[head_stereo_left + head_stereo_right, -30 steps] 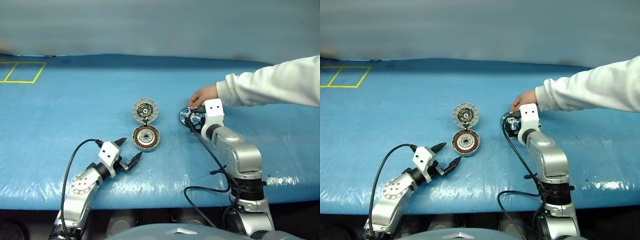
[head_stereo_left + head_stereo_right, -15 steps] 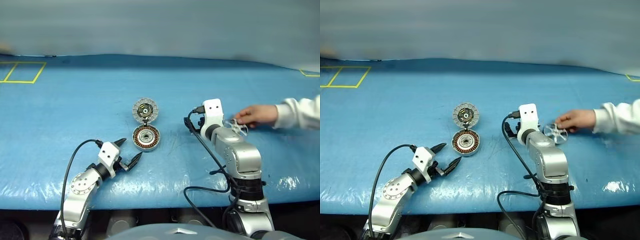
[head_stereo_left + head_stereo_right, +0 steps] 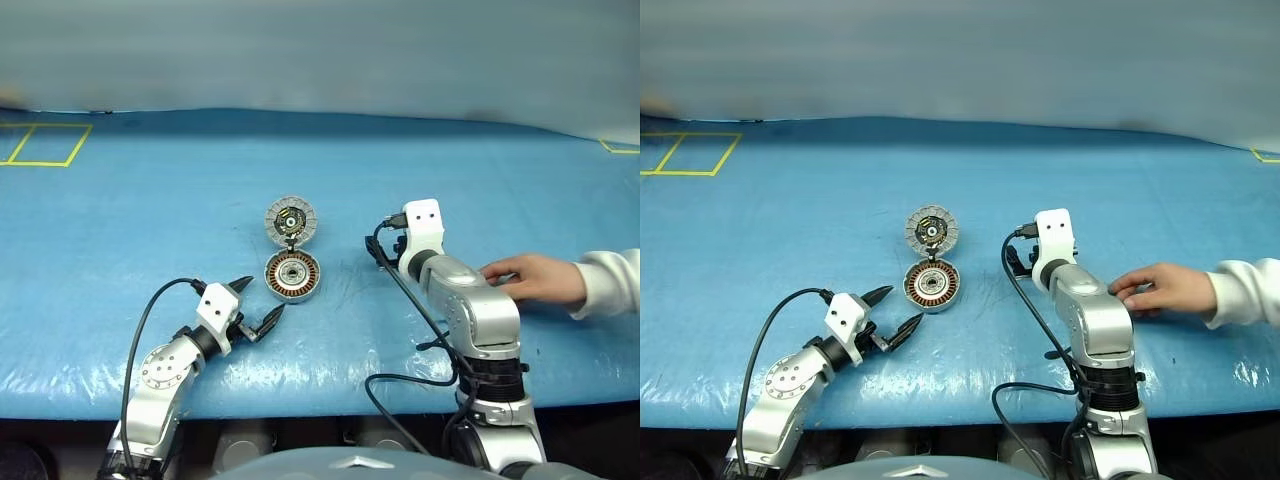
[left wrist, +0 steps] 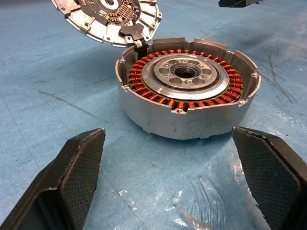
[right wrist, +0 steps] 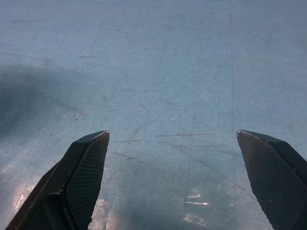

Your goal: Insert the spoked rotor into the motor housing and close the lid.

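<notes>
The left end effector (image 3: 258,303) sits nearest, low over the blue counter (image 3: 120,230), its two black fingers (image 4: 79,167) spread wide with nothing between them. It points toward the motor housing (image 3: 292,275), which stands just beyond the fingertips and apart from them.

The housing is a round grey cup resting flat on the counter, open at the top, with a ring of copper-brown windings around a silver centre. Nothing sits inside it besides those parts. Its lid (image 3: 291,220) is hinged at the far edge and laid back, tilted open, so the ribbed inner face with its dark middle shows. The hinge (image 4: 136,36) joins the two where they meet.

To the right, at about the same depth as the lid, the right end effector (image 5: 177,172) hangs over bare counter, angled downward. Its fingers (image 5: 84,177) are also spread as wide as they go and hold nothing; the surface under them is scuffed blue sheet.

Beside the right arm, further to the right, a person's hand (image 3: 532,277) in a white sleeve (image 3: 610,282) lies on the counter, fingers pointing toward the arm. The spoked rotor cannot be made out; whether the hand covers it I cannot tell.

Far off to the left, yellow lines (image 3: 45,145) mark squares on the counter
</notes>
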Tool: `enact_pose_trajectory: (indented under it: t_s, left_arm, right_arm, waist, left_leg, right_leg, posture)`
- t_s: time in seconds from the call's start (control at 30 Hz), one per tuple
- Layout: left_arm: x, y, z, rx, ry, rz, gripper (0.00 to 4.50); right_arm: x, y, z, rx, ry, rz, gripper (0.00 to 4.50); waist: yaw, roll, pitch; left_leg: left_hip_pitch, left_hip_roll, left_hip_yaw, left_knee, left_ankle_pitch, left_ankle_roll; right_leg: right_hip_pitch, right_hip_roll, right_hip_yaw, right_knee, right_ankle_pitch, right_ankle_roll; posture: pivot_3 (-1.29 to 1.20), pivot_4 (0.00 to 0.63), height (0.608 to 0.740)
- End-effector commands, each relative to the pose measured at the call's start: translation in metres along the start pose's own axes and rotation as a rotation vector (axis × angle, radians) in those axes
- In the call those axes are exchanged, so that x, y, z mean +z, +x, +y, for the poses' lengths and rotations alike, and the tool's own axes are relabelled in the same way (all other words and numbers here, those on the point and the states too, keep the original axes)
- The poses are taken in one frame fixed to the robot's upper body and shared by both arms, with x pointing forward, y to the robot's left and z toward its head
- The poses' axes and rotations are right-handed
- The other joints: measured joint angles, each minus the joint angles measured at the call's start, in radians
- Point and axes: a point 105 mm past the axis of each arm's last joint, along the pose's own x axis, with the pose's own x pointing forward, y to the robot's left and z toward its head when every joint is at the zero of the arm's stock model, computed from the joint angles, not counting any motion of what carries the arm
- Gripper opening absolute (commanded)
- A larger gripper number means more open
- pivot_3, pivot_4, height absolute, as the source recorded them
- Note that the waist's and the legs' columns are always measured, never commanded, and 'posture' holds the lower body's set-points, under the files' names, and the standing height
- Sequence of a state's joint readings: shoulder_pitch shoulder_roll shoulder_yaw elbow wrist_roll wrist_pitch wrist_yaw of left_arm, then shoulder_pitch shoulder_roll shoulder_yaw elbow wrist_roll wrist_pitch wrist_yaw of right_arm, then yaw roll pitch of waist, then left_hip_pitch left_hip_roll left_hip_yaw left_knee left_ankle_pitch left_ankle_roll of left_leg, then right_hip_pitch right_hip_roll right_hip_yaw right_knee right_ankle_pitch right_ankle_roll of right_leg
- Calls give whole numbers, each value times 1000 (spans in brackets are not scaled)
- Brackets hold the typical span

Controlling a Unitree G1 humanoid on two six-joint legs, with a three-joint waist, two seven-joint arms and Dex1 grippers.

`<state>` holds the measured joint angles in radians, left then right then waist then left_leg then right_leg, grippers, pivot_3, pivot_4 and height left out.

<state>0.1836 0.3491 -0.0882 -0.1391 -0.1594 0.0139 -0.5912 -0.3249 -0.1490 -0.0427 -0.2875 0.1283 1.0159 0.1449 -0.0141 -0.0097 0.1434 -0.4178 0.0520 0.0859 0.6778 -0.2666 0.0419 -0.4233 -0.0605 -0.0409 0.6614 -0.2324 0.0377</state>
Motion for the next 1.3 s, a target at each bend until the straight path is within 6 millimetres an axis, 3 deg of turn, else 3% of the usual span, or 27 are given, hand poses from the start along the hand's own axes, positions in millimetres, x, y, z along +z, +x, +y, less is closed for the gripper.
enact_pose_trajectory:
  t_s: [0.03, 0.37, 0.67, 0.83, 1.3]
  left_arm:
    - [12, 0, -1, -9, 23, -43, 4500]
    - [12, 2, -1, -19, 22, -49, 4500]
    - [13, 4, -4, -38, 14, -45, 4500]
    - [15, 4, -8, -56, -2, -62, 4500]
    - [18, 8, -16, -118, -2, -59, 4500]
  right_arm:
    - [8, -4, 4, 11, -6, -33, 4477]
    - [21, -12, -13, -109, 36, -134, 4477]
    - [27, -50, -41, -304, 205, -247, 4477]
    - [17, -81, -57, -428, 215, -243, 4477]
    - [-13, -121, -73, -477, 263, -31, 4477]
  waist:
    - [0, 0, 0]
    - [0, 0, 0]
    - [2, 0, 0]
    - [2, 0, 0]
    - [1, 1, -1]
  left_leg:
    - [0, 0, 0, 0, 0, 0]
    - [0, 0, 0, 0, 0, 0]
    - [0, 0, 0, 0, 0, 0]
    - [0, 0, 0, 0, 0, -1]
    - [1, 0, 0, 0, 1, -1]
  right_leg:
    - [0, 0, 0, 0, 0, 0]
    - [0, 0, 0, 0, 0, 0]
    - [0, 0, 0, 0, 0, 0]
    - [0, 0, 0, 0, 0, 0]
    - [0, 0, 1, 1, -1, -1]
  posture:
    - [0, 150, 740]
    - [0, 150, 740]
    - [0, 150, 740]
    - [0, 150, 740]
    - [0, 150, 740]
